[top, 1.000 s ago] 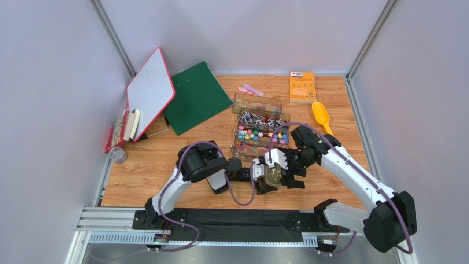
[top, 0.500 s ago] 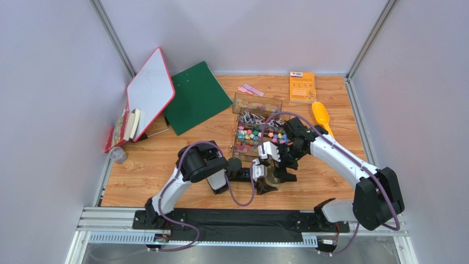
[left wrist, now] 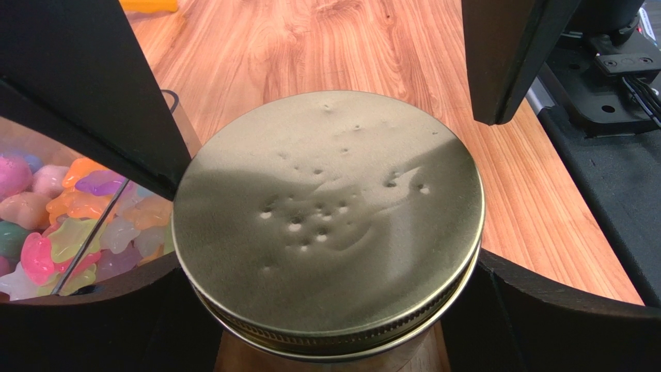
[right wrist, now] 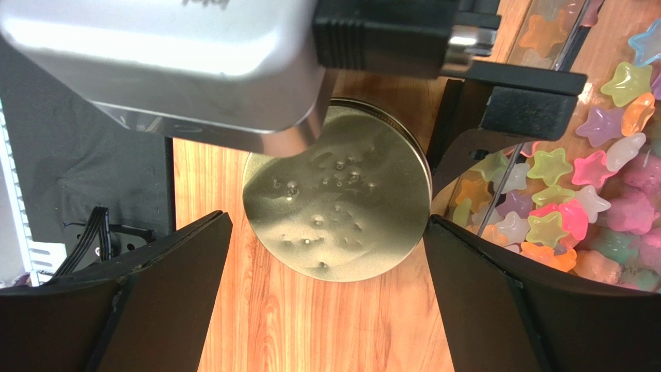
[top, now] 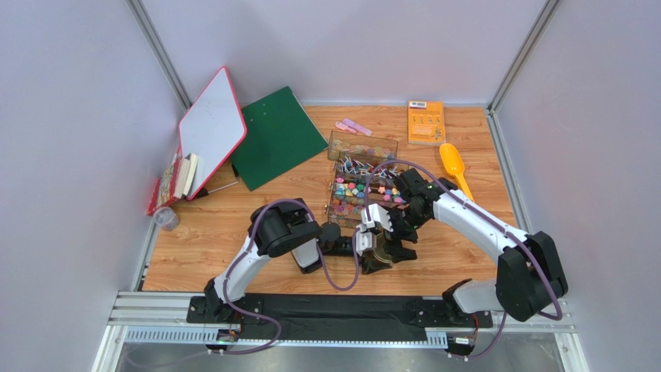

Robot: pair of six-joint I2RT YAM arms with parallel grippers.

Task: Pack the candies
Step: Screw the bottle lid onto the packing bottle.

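Note:
The candies (top: 361,190) are small star-shaped sweets in mixed colours, lying in a clear compartment box (top: 361,144). They also show at the left of the left wrist view (left wrist: 62,232) and at the right of the right wrist view (right wrist: 574,209). A jar with a round gold lid (left wrist: 326,209) stands just in front of the box. My left gripper (left wrist: 330,314) is shut on the jar below its lid. My right gripper (right wrist: 327,225) is open, its jaws spread on either side above the lid (right wrist: 337,205), not touching it.
A yellow scoop (top: 452,163) lies right of the box. An orange booklet (top: 426,122) and pink items (top: 353,126) lie at the back. A green clipboard (top: 275,136), a whiteboard (top: 211,128) and books (top: 174,182) are at the left.
My right gripper has moved slightly left, closer to the jar's gold lid. The left gripper and jar have not moved.

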